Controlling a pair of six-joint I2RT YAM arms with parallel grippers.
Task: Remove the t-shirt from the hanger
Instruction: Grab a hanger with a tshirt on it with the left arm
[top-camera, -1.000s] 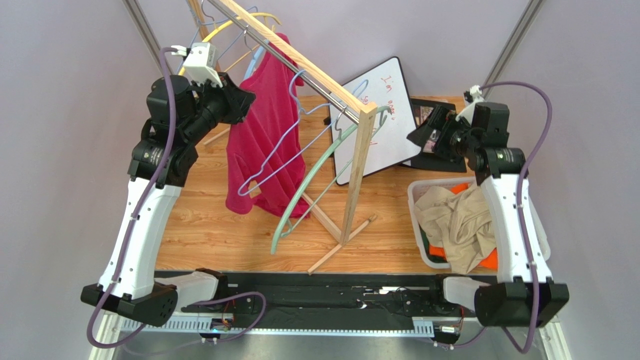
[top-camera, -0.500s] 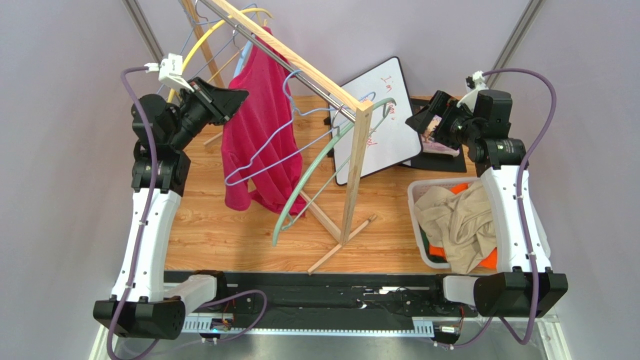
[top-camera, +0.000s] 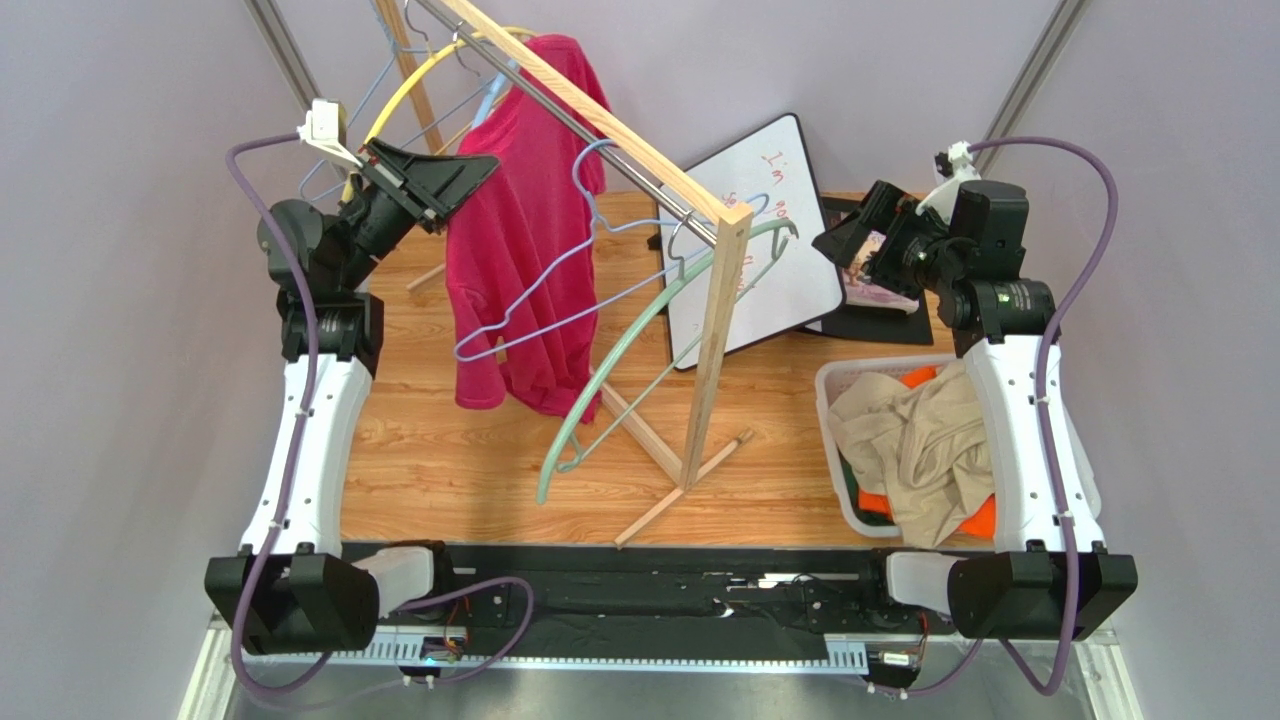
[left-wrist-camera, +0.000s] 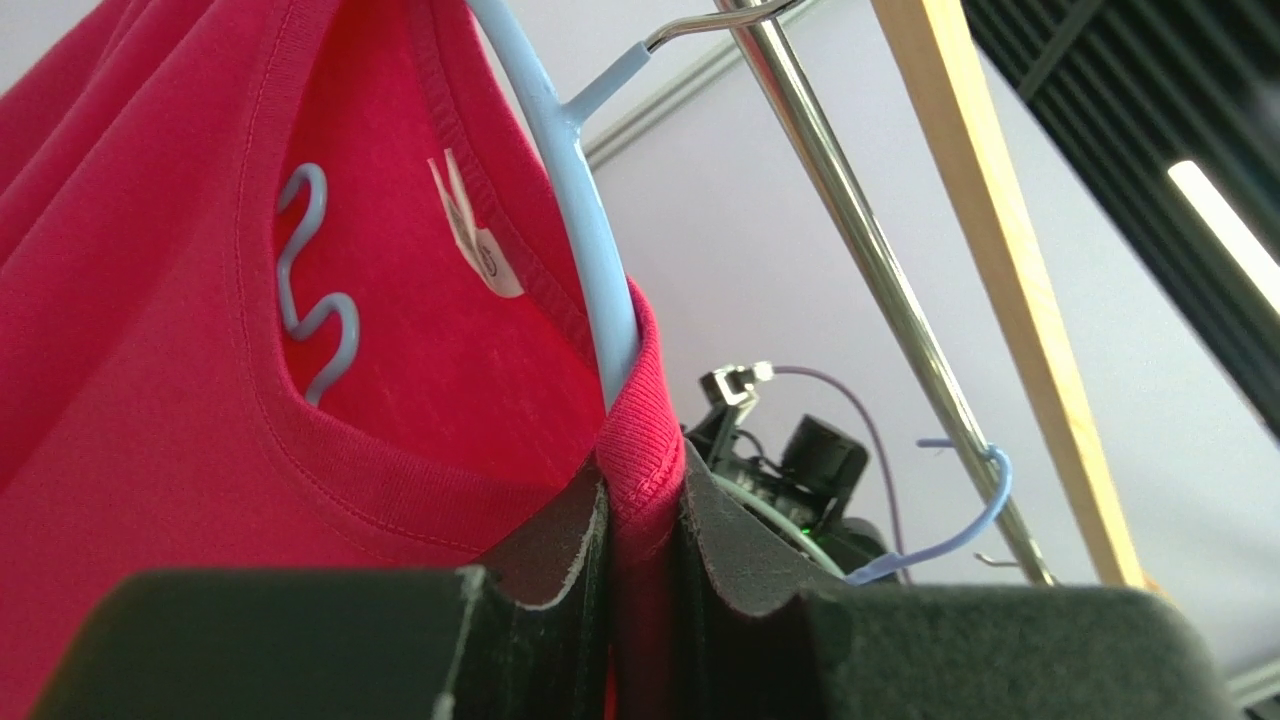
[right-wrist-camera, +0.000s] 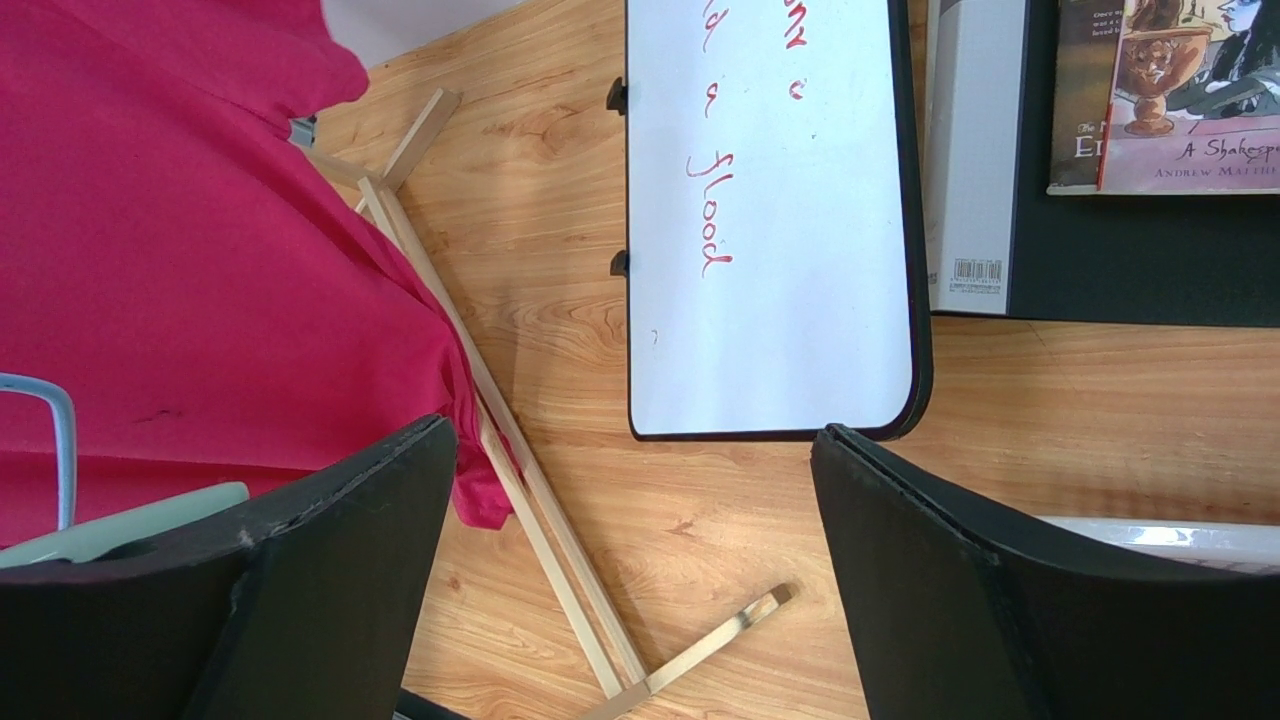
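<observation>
Left fingers (left-wrist-camera: 553, 549) pinching red t-shirt (left-wrist-camera: 150, 300) collar beside blue hanger (left-wrist-camera: 579, 225), right fingers (right-wrist-camera: 962, 585) apart above whiteboard (right-wrist-camera: 766, 225)

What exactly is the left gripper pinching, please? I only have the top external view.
Observer: The left wrist view shows the left gripper shut on the ribbed collar of the red t-shirt, just under the light blue hanger.
Operator: Is the collar off the hanger yet?
Observer: No, the hanger arm runs through the neck opening, beside the label.
Operator: And the right gripper?
Observer: Its wrist view shows the right gripper open and empty above the table, with the whiteboard beyond.
</observation>
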